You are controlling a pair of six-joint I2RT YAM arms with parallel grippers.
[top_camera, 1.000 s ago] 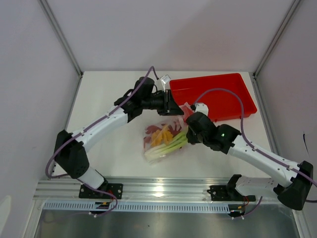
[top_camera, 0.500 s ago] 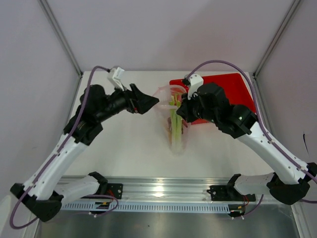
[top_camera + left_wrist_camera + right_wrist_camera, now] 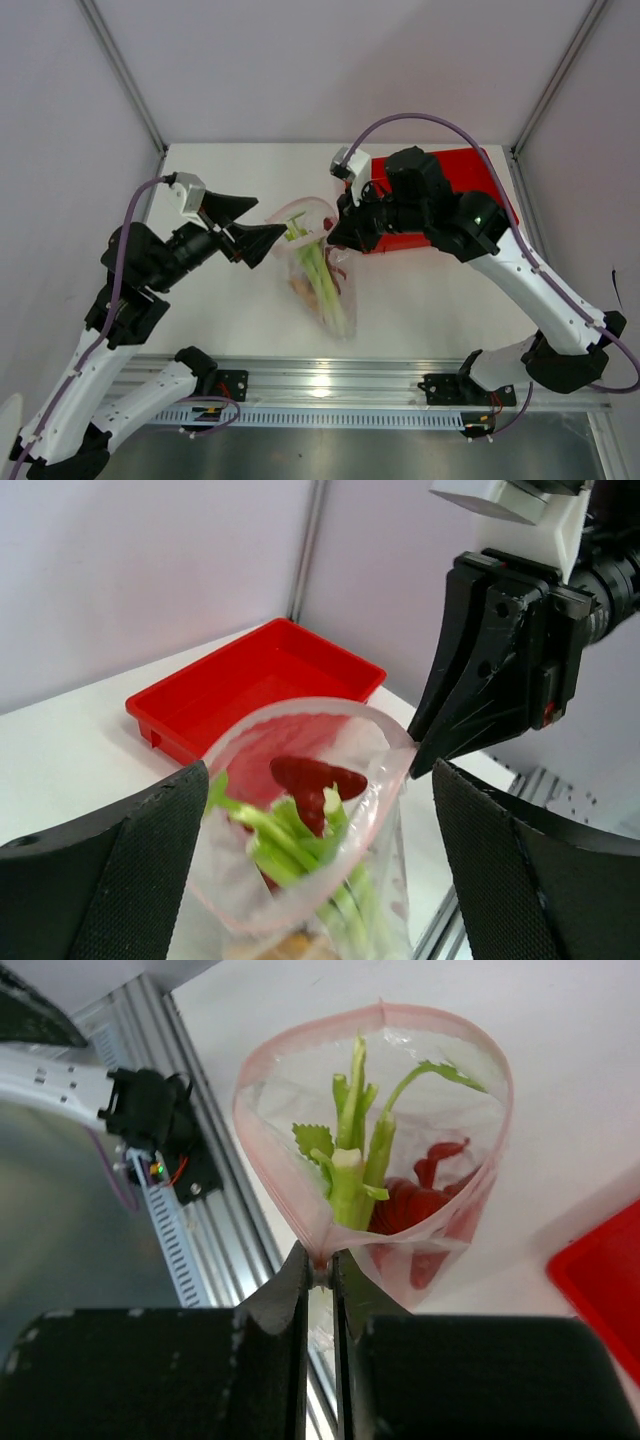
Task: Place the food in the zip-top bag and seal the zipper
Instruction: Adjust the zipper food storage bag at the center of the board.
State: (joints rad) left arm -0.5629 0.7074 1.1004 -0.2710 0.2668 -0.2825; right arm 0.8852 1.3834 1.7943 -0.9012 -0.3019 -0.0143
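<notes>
Up off the white surface [image 3: 225, 165], hanging from a single pinch, is the zip-top bag [image 3: 272, 1120]. It's one bag, mouth up and gaping in a teardrop loop. The zipper [image 3: 380, 1008] runs pink all round that loop and is nowhere pressed shut.

Inside I count several leafy green stalks [image 3: 350, 1175], standing along the bag's long axis with their tops poking toward the mouth. There's one dark red spiky piece [image 3: 420, 1200] right beside them. Low down sits one cluster of yellow-orange pieces [image 3: 298, 287], only dimly seen through the plastic. So the food looks loaded, and by my reading only the seal is left.

Now the hold. The right fingers [image 3: 337, 222] are pressed together on the rim at one end of the mouth, carrying the whole bag. The bag droops from there toward the near edge, and I can't tell whether its bottom touches down.

The left fingers [image 3: 268, 238] are spread wide with nothing in them, just beside the free side of the mouth. Seen from the left wrist, the loop sits right between them.

That's the relation to watch: the zipper line runs from the right pinch across toward the left arm, which is the nearer one to the loose end.

One red tray [image 3: 470, 200] lies behind the right arm.
</notes>
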